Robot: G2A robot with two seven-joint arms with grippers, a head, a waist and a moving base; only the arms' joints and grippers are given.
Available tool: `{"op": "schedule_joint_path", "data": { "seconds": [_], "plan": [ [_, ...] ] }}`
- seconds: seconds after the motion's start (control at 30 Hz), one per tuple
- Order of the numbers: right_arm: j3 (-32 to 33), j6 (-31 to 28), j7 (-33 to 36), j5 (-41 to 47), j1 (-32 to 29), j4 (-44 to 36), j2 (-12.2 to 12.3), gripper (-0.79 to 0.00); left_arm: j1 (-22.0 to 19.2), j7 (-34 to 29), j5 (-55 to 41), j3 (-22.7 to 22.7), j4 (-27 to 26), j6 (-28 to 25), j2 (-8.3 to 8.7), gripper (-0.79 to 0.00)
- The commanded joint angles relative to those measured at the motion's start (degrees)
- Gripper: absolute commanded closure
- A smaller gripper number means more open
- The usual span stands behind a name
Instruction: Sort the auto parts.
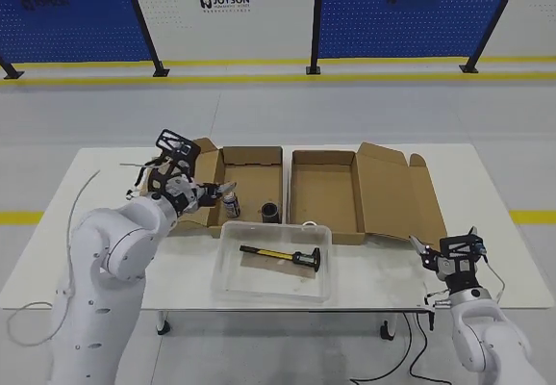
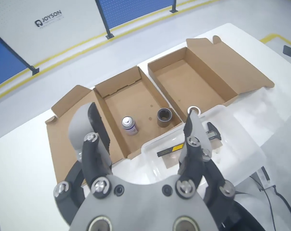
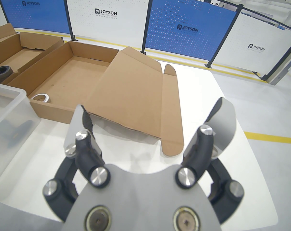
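Jaws of the left gripper (image 2: 141, 115) stand apart above the left brown cardboard box (image 2: 116, 90) holding the small silver-capped can (image 2: 129, 126); right gripper (image 3: 151, 108) likewise spread. Draw the left gripper away to the left, clear of the boxes and the clear plastic bin (image 1: 220, 258).

The left gripper (image 2: 141, 114) hangs above the white table (image 2: 20, 167), its fingers (image 2: 95, 121) spread wide with nothing between them. Two open cardboard boxes lie side by side with their flaps folded out. The left box (image 2: 133, 97) holds a small spray can (image 2: 129, 126) standing upright and, just to its right, a black cylinder (image 2: 164, 117), both close to the near wall. In the right box (image 2: 183, 78) a white ring (image 2: 194, 109) sits in the near left corner. Nearer than the boxes stands a clear plastic tub (image 2: 244, 150), which holds a black and yellow caliper (image 2: 170, 150).
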Motion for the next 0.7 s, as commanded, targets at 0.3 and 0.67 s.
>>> {"op": "schedule_joint_path", "data": {
  "seconds": [0.3,0.67],
  "plan": [
    [0.0,0.0,0.0,0.0,0.0,0.0,0.0,-0.785,7.5,2.4,-2.1,-12.9,-1.2,1.0,1.47,-0.785],
    [0.0,0.0,0.0,0.0,0.0,0.0,0.0,-0.785,10.4,3.7,-3.2,-17.6,-0.9,1.9,2.25,-0.785]
  ]
}}
